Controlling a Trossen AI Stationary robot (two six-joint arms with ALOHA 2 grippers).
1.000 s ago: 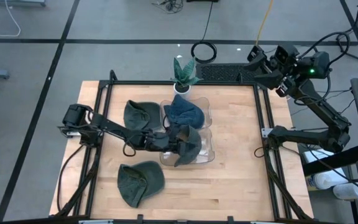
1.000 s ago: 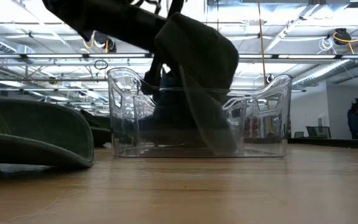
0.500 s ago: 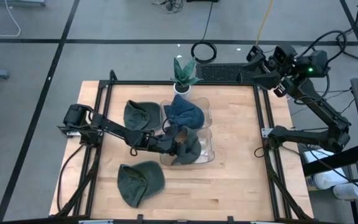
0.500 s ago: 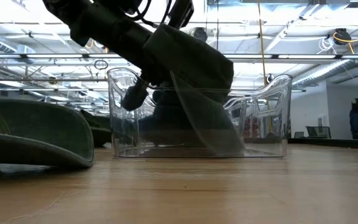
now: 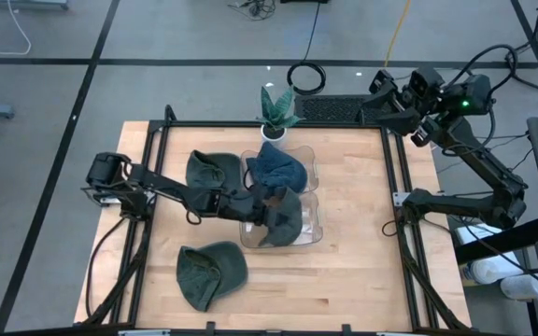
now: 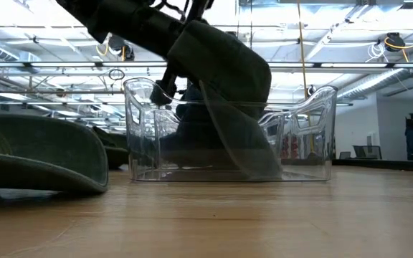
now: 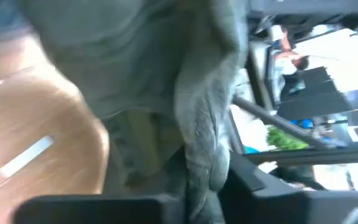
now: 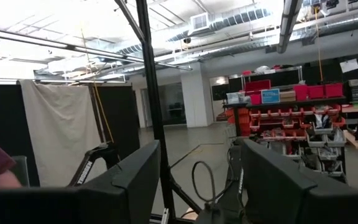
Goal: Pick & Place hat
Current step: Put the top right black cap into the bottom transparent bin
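My left gripper [image 5: 258, 207] reaches from the table's left over the near compartment of the clear bin [image 5: 318, 201] and is starting to open on a dark grey-green hat [image 5: 286, 217]. In the low view this hat [image 6: 224, 64] rises above the bin's rim [image 6: 300, 100], and its brim hangs down inside the bin. A blue hat [image 5: 276, 168] lies in the far compartment. Two green hats rest on the wood, one left of the bin [image 5: 208, 173] and one near the front edge [image 5: 211, 273]. My right gripper [image 8: 204, 186] is open, held high past the table's far right corner. My left gripper is loosening on a thick fold of the hat's cloth [image 7: 197, 168] between its two fingers [image 7: 73, 211], coming in slanting from the table's left and above. The hat's crown stands above the bin's rim while the brim [image 6: 246, 143] hangs down slack inside the bin.
A small potted plant [image 5: 276, 112] stands just beyond the bin's far side. A black frame [image 5: 395, 177] runs along the table's edges. Bare wood lies right of the bin and along the near edge. A person [image 6: 412, 140] shows far off in the room.
My left gripper dipped toward the bin, then rose and drew back a little toward the table's left and far edges, starting to open on the hat. The hat shifted slightly with it, its brim staying down inside the bin.
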